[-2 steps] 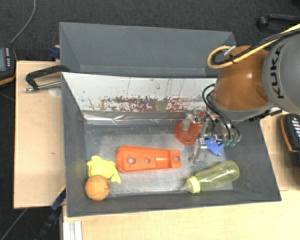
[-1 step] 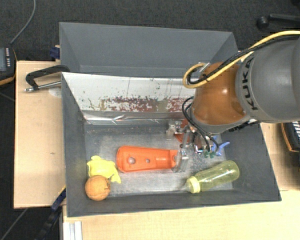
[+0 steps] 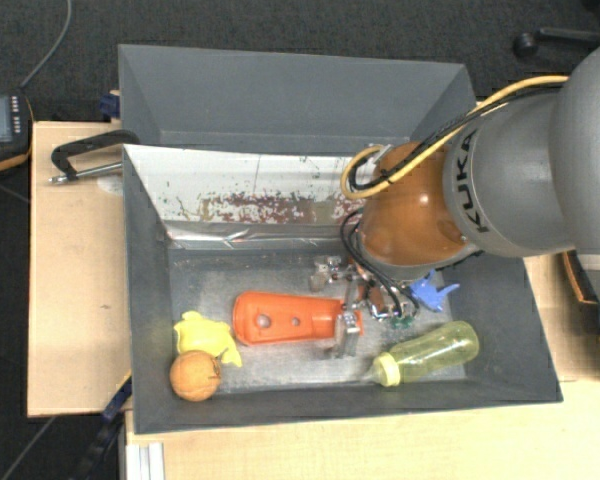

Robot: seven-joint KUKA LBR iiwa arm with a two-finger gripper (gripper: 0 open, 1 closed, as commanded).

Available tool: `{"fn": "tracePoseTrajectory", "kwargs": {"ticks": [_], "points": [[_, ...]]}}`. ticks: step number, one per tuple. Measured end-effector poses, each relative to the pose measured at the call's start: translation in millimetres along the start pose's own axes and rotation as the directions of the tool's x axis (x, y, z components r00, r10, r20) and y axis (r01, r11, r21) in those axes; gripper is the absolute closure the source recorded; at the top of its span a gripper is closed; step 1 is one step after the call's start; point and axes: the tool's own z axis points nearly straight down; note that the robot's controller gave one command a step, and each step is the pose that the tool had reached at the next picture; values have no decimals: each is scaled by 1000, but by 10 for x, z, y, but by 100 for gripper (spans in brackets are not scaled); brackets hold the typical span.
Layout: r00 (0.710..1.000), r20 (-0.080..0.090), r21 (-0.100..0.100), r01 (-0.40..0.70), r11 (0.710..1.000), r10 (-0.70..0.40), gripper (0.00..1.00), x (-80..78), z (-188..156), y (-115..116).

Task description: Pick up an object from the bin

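Down in the centre of the frame, low over the floor of the grey bin (image 3: 145, 298): the gripper (image 3: 338, 300), hung from a thick grey arm (image 3: 540, 168) entering at the right edge. Between arm and gripper, a rounded orange-brown cover (image 3: 410, 218), with yellow and black cables (image 3: 460, 118) looping over its top.

Spread wide, as far as can be seen: one metal finger (image 3: 328, 270) toward the back wall, the other toward the front wall. Holding nothing. Set across the right end of an orange handle (image 3: 275, 318), a long rounded piece with two small dark dots on its upper face, lying flat and running left to right in the lower middle of the frame. Lower finger right at the tip of that handle; touching or only just beside, impossible to tell. Upper finger apart from it, higher in the frame.

Left of the handle, near its blunt end, a yellow toy (image 3: 205, 336) of lumpy shape. Just below that and touching it, an orange ball (image 3: 195, 376) in the lower left corner of the bin. To the lower right of the gripper, a pale green bottle (image 3: 430, 352) on its side, cap end pointing left. Just right of the gripper, under the edge of the cover, a small blue thing (image 3: 432, 293), shape unclear.
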Motion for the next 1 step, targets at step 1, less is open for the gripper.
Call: {"fn": "tracePoseTrajectory", "kwargs": {"ticks": [1], "points": [[992, 9, 6, 126, 992, -126, 100, 59, 24, -136]]}}
